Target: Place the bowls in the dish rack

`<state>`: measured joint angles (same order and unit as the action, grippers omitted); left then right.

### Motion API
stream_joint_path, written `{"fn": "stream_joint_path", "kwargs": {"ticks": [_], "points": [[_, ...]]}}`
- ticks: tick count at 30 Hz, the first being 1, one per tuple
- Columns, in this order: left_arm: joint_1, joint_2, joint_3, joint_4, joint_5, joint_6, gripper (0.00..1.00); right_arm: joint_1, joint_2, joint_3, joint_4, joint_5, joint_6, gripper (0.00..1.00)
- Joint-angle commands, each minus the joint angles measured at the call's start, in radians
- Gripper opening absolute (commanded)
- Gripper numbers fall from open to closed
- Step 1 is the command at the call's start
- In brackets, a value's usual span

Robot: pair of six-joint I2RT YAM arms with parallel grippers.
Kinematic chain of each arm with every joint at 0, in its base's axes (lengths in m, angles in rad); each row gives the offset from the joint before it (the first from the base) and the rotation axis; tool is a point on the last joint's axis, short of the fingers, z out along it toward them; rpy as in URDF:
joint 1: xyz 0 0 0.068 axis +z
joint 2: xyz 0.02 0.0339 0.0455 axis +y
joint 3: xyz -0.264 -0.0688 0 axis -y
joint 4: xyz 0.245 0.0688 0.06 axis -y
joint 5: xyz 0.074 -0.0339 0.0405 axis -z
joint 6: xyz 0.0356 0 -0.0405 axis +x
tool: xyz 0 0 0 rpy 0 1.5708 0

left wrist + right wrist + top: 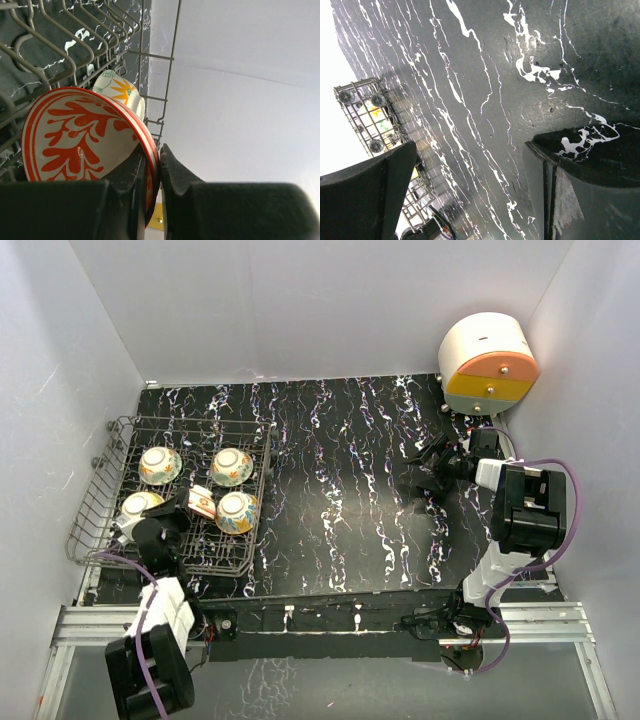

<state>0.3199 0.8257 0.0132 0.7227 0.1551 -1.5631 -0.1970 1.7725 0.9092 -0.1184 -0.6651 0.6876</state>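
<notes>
Left end effector [152, 167]: we logged it clamped on red-orange bowl [75, 135] by the rim; ceramic, stiff, breakable, probably slick. Right end effector [470, 160]: fingers apart.

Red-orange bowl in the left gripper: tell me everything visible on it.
The red-orange bowl looks like glazed ceramic, cream inside with a branching red-orange pattern and red bands round the rim. It stands tilted on edge inside the dish rack, its inside facing the wrist camera. The left gripper pinches its rim, one finger on each side. Another bowl with an orange flower sits just behind; contact unclear.
</notes>
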Motion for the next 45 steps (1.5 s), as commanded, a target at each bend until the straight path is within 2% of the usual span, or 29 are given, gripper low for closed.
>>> {"fn": "stream_joint_path", "kwargs": {"ticks": [1, 3, 9, 11, 14, 16, 25, 29, 38, 45], "points": [[0.004, -0.128, 0.002, -0.243, 0.020, 0.010, 0.00, 0.005, 0.055, -0.004, -0.022, 0.091, -0.038, 0.91], [0.004, -0.195, 0.008, -0.398, 0.021, 0.026, 0.06, 0.006, 0.057, -0.003, -0.021, 0.090, -0.038, 0.91], [0.004, -0.272, 0.045, -0.669, 0.034, 0.115, 0.19, 0.005, 0.061, 0.000, -0.021, 0.090, -0.038, 0.91], [0.004, -0.260, 0.062, -0.705, 0.044, 0.143, 0.26, 0.005, 0.059, 0.000, -0.021, 0.091, -0.038, 0.91], [0.004, -0.250, 0.076, -0.734, 0.053, 0.165, 0.29, 0.005, 0.057, -0.004, -0.021, 0.093, -0.039, 0.91], [0.004, -0.267, 0.073, -0.762, 0.053, 0.166, 0.34, 0.005, 0.054, -0.006, -0.021, 0.092, -0.041, 0.91], [0.004, -0.448, 0.131, -1.082, -0.008, 0.163, 0.38, 0.004, 0.050, -0.008, -0.026, 0.093, -0.045, 0.91], [0.005, -0.491, 0.198, -1.246, -0.035, 0.179, 0.44, 0.006, 0.053, -0.010, -0.022, 0.091, -0.042, 0.91], [0.004, -0.392, 0.330, -1.451, -0.090, 0.219, 0.57, 0.006, 0.046, -0.017, -0.015, 0.086, -0.038, 0.91], [0.005, -0.286, 0.465, -1.589, -0.127, 0.278, 0.75, 0.006, 0.045, -0.021, -0.009, 0.079, -0.033, 0.91]]}}
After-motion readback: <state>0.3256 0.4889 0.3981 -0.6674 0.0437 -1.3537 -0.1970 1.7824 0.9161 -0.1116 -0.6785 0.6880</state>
